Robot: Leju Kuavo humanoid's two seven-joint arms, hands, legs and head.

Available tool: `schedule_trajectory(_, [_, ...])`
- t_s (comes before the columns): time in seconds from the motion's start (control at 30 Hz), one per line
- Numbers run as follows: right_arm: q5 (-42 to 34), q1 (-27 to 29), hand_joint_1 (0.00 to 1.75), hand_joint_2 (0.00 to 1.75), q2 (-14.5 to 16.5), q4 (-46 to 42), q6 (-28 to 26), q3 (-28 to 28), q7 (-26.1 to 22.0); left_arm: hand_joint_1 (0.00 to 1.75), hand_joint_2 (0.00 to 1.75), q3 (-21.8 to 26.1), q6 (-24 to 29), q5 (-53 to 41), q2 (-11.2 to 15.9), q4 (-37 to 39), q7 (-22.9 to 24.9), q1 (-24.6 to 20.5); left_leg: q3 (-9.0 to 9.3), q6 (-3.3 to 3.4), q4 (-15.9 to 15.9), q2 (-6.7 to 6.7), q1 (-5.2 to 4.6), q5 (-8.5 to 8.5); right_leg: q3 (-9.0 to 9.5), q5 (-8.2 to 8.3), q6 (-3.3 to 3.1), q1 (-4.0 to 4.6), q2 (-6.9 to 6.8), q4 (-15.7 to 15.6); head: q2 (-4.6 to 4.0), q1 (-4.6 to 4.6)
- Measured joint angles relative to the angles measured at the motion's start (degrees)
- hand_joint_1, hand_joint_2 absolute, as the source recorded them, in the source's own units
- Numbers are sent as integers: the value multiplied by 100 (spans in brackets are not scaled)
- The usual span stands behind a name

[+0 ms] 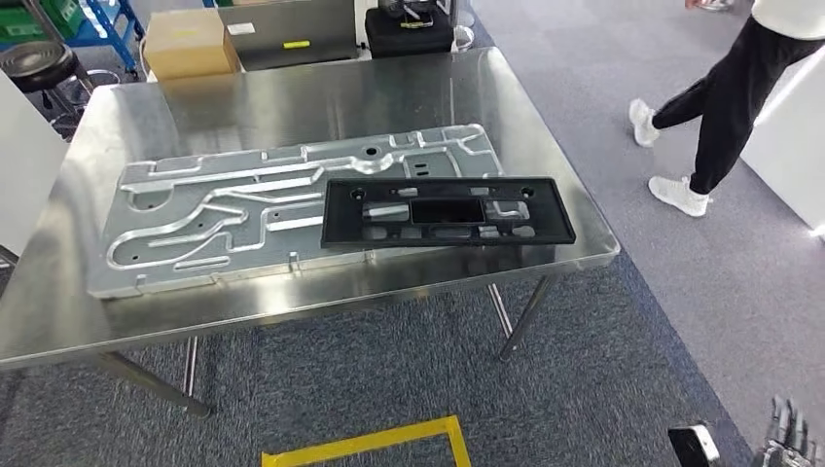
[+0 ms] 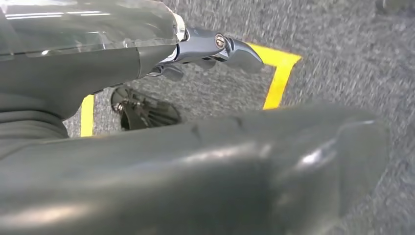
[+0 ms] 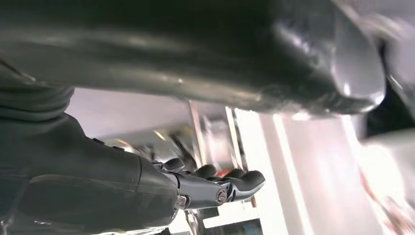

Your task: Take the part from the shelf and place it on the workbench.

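A black rectangular frame part (image 1: 446, 212) with cut-outs lies flat on the steel workbench (image 1: 292, 102), partly on top of a large silver ribbed plate (image 1: 243, 209). It sits near the bench's front right corner. My right hand (image 1: 786, 435) hangs low at the bottom right, well away from the bench. In the right wrist view my right hand (image 3: 147, 63) holds nothing, its dark fingers (image 3: 220, 188) stretched out apart from the thumb. My left hand (image 2: 205, 161) hangs over the grey carpet, its fingers (image 2: 215, 46) straight and holding nothing.
A person (image 1: 725, 107) in dark trousers and white shoes walks on the carpet to the right. A cardboard box (image 1: 190, 44), a black case (image 1: 409, 29) and a stool (image 1: 39, 63) stand behind the bench. Yellow floor tape (image 1: 389, 443) marks the floor in front.
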Motion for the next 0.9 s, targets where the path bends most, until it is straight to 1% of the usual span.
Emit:
schedule_trajectory(0.03, [146, -63, 0, 0, -75, 492, -21, -102, 133, 0, 0, 1, 3, -6, -14, 1, 12, 4, -24, 39, 0, 3, -1, 43, 4, 47, 37, -13, 3, -18, 0, 0])
schedule_trajectory(0.07, [286, -100, 0, 0, -124, 935, -13, -185, 333, 0, 0, 1, 8, -18, -25, 1, 28, 3, -57, 81, -8, 13, 2, 100, -13, 31, 69, -27, 9, -8, 0, 1])
schedule_trajectory(0.1, [409, -124, 0, 0, -154, 1297, 24, -240, 563, 0, 0, 1, 16, -28, -34, 1, 43, 0, -103, 120, -19, 25, 11, 161, -49, -68, 95, -37, 14, 58, 0, 1])
schedule_trajectory(0.13, [552, -156, 0, 0, -172, 1674, 123, -279, 902, 0, 0, 2, 26, -40, -43, 1, 58, -3, -169, 150, -29, 41, 21, 231, -124, -293, 118, -44, 20, 257, 0, 1])
schedule_trajectory(0.17, [681, -201, 0, 0, -181, 2024, 277, -299, 1300, 0, 0, 3, 35, -55, -49, 1, 75, -7, -238, 173, -30, 58, 22, 293, -225, -602, 140, -52, 24, 572, 0, 1])
schedule_trajectory(0.2, [801, -249, 0, 0, -177, 2330, 485, -307, 1734, 0, 0, 3, 40, -71, -56, 1, 90, -7, -313, 183, -26, 70, 15, 345, -322, -896, 158, -55, 24, 961, 0, 1])
schedule_trajectory(0.23, [918, -293, 0, 0, -157, 2617, 731, -312, 2185, 0, 0, 3, 39, -93, -66, 1, 107, -6, -385, 185, -18, 81, 7, 399, -390, -1114, 170, -57, 24, 1337, 0, 1])
schedule_trajectory(0.27, [1016, -321, 0, 0, -125, 2848, 1004, -313, 2590, 0, 0, 1, 37, -126, -77, 1, 123, -4, -455, 182, -7, 86, -1, 448, -370, -1180, 171, -58, 23, 1554, 0, 1])
schedule_trajectory(0.3, [1102, -338, 0, 0, -83, 3044, 1280, -313, 2954, 0, 0, -5, 33, -164, -88, 1, 137, -4, -523, 175, 7, 88, -9, 492, -250, -1133, 161, -58, 23, 1571, 0, 1])
schedule_trajectory(0.33, [1154, -352, 0, 0, -41, 3199, 1523, -313, 3243, 0, 0, -14, 28, -202, -100, 1, 150, -2, -584, 164, 22, 88, -16, 533, -12, -1015, 139, -56, 24, 1349, 0, 1])
schedule_trajectory(0.37, [1176, -371, 0, 0, 1, 3333, 1768, -313, 3500, 0, 0, -31, 21, -251, -113, 1, 163, -2, -635, 150, 37, 88, -21, 570, 320, -908, 103, -50, 25, 944, 0, 1])
schedule_trajectory(0.4, [1174, -394, 0, 0, 38, 3437, 1961, -315, 3682, 0, 0, -51, 12, -299, -129, 1, 176, -2, -675, 129, 50, 88, -30, 601, 638, -870, 63, -33, 27, 491, 0, 1])
schedule_trajectory(0.43, [1164, -418, 0, 0, 74, 3526, 2123, -316, 3809, 0, 0, -73, 2, -351, -145, 1, 190, -2, -695, 100, 51, 92, -34, 632, 874, -855, 24, -14, 29, 141, 0, 0])
schedule_trajectory(0.47, [1161, -437, 0, 0, 110, 3609, 2279, -317, 3919, 0, 0, -100, -9, -408, -159, 1, 206, -4, -703, 67, 51, 95, -33, 661, 1009, -875, -13, 10, 29, -83, 0, -2])
schedule_trajectory(0.5, [1170, -450, 0, 0, 140, 3672, 2389, -317, 3988, 0, 0, -126, -18, -453, -171, 1, 220, -7, -707, 31, 44, 99, -30, 694, 1035, -882, -43, 33, 28, -157, 0, -2])
schedule_trajectory(0.53, [1183, -455, 0, 0, 175, 3729, 2477, -317, 4039, 0, 0, -155, -26, -493, -177, 1, 234, -6, -707, -8, 35, 100, -26, 731, 1013, -837, -76, 36, 25, -164, 0, -3])
schedule_trajectory(0.57, [1198, -462, 0, 0, 211, 3778, 2542, -317, 4070, 0, 0, -181, -32, -526, -182, 1, 246, -4, -723, -41, 56, 96, -18, 726, 988, -795, -112, 29, 14, -192, 0, -3])
schedule_trajectory(0.6, [1212, -472, 0, 0, 243, 3814, 2587, -317, 4079, 0, 0, -202, -36, -550, -185, 1, 254, 1, -765, -77, 130, 90, -14, 634, 944, -737, -149, 17, 5, -208, 0, -3])
schedule_trajectory(0.63, [1235, -482, 0, 0, 280, 3848, 2631, -317, 4065, 0, 0, -220, -39, -570, -185, 1, 258, 7, -835, -108, 299, 84, -8, 445, 887, -673, -184, 4, -4, -229, 0, -3])
schedule_trajectory(0.67, [1265, -492, 0, 0, 311, 3874, 2667, -317, 4038, 0, 0, -233, -39, -587, -186, 1, 260, 10, -933, -133, 584, 80, 4, 164, 819, -611, -208, 0, -12, -233, 0, -3])
schedule_trajectory(0.7, [1300, -499, 0, 0, 336, 3897, 2707, -316, 3998, 0, 0, -250, -40, -603, -187, 1, 260, 11, -1041, -156, 942, 78, 10, -133, 740, -553, -225, 5, -12, -230, 0, -3])
schedule_trajectory(0.73, [1331, -503, 0, 0, 357, 3919, 2746, -314, 3948, 0, 0, -272, -40, -620, -189, 1, 260, 11, -1120, -174, 1301, 78, 16, -354, 655, -493, -231, 10, -16, -222, 0, -3])
schedule_trajectory(0.77, [1348, -508, 0, 0, 374, 3938, 2772, -311, 3894, 0, 0, -293, -40, -635, -190, 1, 258, 10, -1138, -190, 1557, 78, 19, -451, 564, -432, -229, 12, -21, -209, 0, -3])
schedule_trajectory(0.8, [1346, -514, 0, 0, 394, 3959, 2802, -309, 3828, 0, 0, -314, -40, -650, -190, 1, 255, 10, -1065, -202, 1634, 79, 22, -407, 469, -374, -221, 13, -24, -190, 0, -3])
schedule_trajectory(0.83, [1320, -524, 0, 0, 413, 3978, 2841, -307, 3753, 0, 0, -333, -39, -665, -187, 1, 249, 7, -892, -208, 1509, 79, 26, -256, 370, -317, -209, 11, -26, -162, 0, -3])
schedule_trajectory(0.87, [1280, -535, 0, 0, 433, 3997, 2893, -307, 3663, 0, 0, -349, -38, -681, -181, 1, 240, 3, -634, -207, 1205, 79, 31, -82, 275, -266, -192, 9, -26, -126, 0, -3])
schedule_trajectory(0.9, [1236, -550, 0, 0, 451, 4014, 2951, -310, 3570, 0, 0, -365, -37, -696, -173, 1, 229, -7, -323, -199, 781, 78, 33, 10, 187, -220, -170, 14, -24, -78, 0, -3])
